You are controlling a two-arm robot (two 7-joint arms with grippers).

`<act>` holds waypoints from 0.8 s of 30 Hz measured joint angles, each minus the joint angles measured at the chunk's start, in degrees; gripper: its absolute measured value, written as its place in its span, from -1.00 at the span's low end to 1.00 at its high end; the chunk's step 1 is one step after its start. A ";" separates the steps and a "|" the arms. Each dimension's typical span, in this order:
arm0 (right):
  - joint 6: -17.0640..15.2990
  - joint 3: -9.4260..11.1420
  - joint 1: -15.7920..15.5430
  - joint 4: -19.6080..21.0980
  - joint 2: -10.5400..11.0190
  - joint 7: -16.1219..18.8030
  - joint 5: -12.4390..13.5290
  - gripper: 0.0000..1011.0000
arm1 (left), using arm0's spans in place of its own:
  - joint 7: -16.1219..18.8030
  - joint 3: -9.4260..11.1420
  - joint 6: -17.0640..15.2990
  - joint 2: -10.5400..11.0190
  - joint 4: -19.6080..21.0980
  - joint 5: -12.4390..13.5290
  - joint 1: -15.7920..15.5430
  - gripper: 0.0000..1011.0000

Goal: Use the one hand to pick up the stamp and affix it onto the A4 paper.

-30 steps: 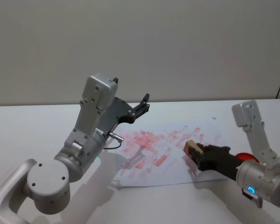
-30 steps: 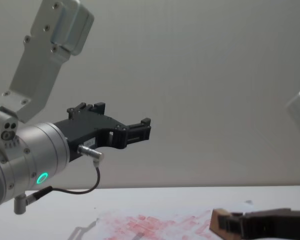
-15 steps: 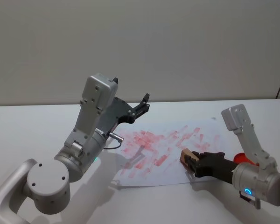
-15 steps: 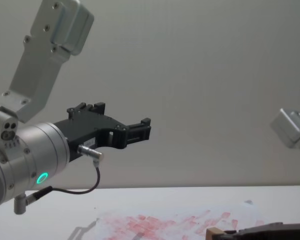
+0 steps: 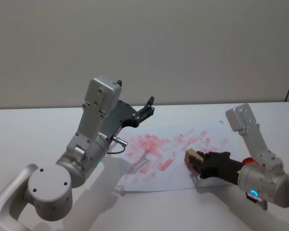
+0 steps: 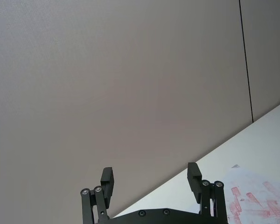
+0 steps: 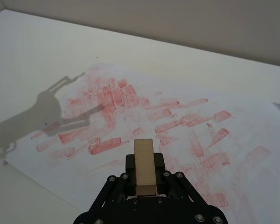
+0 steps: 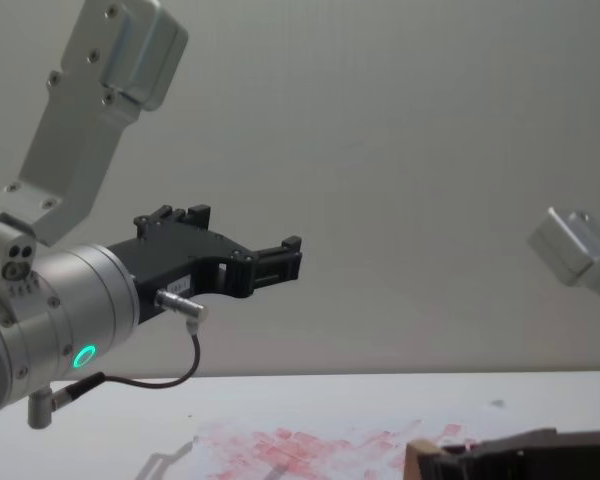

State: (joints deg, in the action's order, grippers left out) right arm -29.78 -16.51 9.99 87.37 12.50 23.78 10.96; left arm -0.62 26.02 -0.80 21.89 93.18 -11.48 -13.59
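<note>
The right gripper (image 5: 196, 162) is low over the right side of the A4 paper (image 5: 179, 181). Its two black fingers are closed tight on the stamp (image 5: 190, 157). The little wood block sticks out past the fingertips. It points toward the middle of the sheet. The stamp is close above the paper, not far from the near edge. I cannot tell if it touches the sheet.

The paper lies flat on the white table (image 5: 38, 134). It has lots of red marks, mostly in the middle and on the far side. The strip along the near edge is white, and the stamp is just beside it. All around the sheet there is bare table, so there is lots of room on every side.

The left gripper (image 5: 146, 109) is up in the air by the far left corner of the paper. Its fingers are wide apart and hold nothing. It is well apart from the right gripper. Its shadow (image 5: 140, 166) falls on the left part of the sheet.

A small red thing (image 5: 250, 160) peeks out behind the right arm, past the paper's right edge.
</note>
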 joint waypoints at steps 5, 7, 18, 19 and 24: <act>2.31 0.02 0.33 0.22 -0.09 -0.35 -0.04 -0.57 | 0.00 0.00 0.00 0.00 0.00 0.00 0.00 0.98; 3.49 0.11 0.43 0.55 -0.10 -0.75 0.05 -0.57 | 0.00 0.00 0.00 0.00 0.00 0.00 0.00 0.98; 7.39 1.18 -0.78 4.33 0.86 -4.62 1.53 -0.57 | 0.00 0.00 0.00 0.00 0.00 0.00 0.00 0.98; 7.47 1.44 -1.30 5.12 1.20 -5.59 1.93 -0.57 | 0.00 0.00 0.00 0.00 0.00 0.00 0.00 0.98; 6.92 2.31 -3.36 7.86 2.45 -8.44 3.34 -0.57 | 0.00 0.00 0.00 0.00 0.00 0.00 0.00 0.98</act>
State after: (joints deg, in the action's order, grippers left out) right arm -22.86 -14.20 6.63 95.23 14.96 15.34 14.30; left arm -0.62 26.02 -0.80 21.89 93.17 -11.48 -13.59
